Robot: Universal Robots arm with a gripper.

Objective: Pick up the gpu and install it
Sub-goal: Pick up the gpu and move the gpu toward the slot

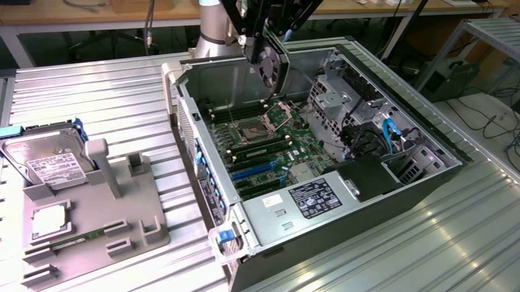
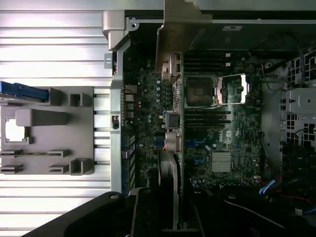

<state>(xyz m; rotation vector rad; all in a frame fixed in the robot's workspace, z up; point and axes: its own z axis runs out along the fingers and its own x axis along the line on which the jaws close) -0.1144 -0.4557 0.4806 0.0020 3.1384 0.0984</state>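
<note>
Green card: the gpu (image 1: pixel 272 64) hangs edge-down above the open computer case (image 1: pixel 204 159), black fan showing, well up over the case's rim.
Jaws: clamped on the gpu's upper edge, carrying it in the air over the case.
Done so far: the pick-up, I'd say. The card is clear of the grey fixture (image 1: pixel 97 225), which sits beside the case on the worktop (image 1: pixel 114 91) with the hard drive (image 1: pixel 49 164) standing in it.
Left to do: the install. The card is not yet seated, with open air between its lower edge and the motherboard (image 1: pixel 268 143) inside the case.
Slots: the blue slots (image 1: pixel 253 170) lie further along the case floor, toward the power supply (image 1: pixel 309 198).
Edges: the silver bracket (image 2: pixel 180 34) rides close to the case's end wall, and the drive cage (image 1: pixel 333 91) stands inside the case on the other flank.
Room: the middle of the case is open, while blue cables (image 1: pixel 390 137) crowd its far side.
</note>
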